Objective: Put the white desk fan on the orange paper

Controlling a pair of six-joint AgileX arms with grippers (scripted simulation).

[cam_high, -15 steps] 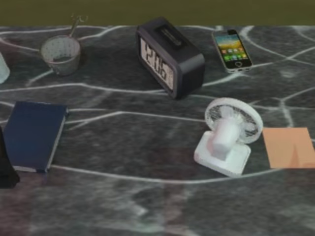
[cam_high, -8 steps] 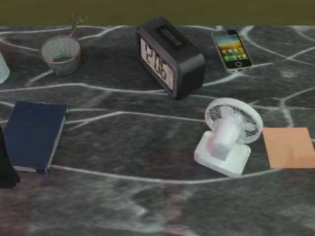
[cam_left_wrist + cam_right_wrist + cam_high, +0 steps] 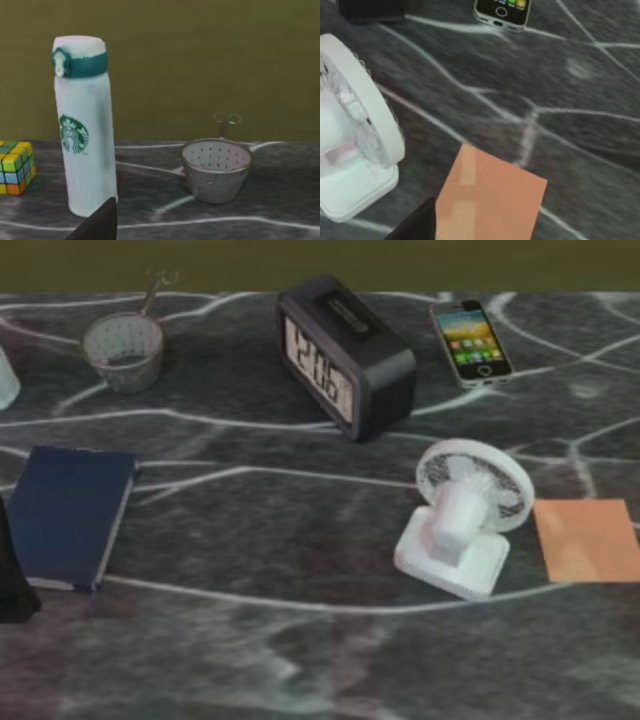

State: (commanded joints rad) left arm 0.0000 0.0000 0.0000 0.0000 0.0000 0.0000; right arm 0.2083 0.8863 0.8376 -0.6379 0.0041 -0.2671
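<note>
Nothing is done yet: the white desk fan (image 3: 462, 518) stands on the desk just beside the orange paper (image 3: 587, 539) near the right edge, ungrasped. Whether either gripper is spread or closed, I cannot tell

Open worktop (image 3: 300, 540) fills the lower middle of the top view. The white desk fan (image 3: 462, 515) stands just beside the orange paper (image 3: 587, 539) at right, a narrow gap between them. Behind it, the black clock (image 3: 345, 355) and phone (image 3: 471, 341) crowd the upper middle
</note>
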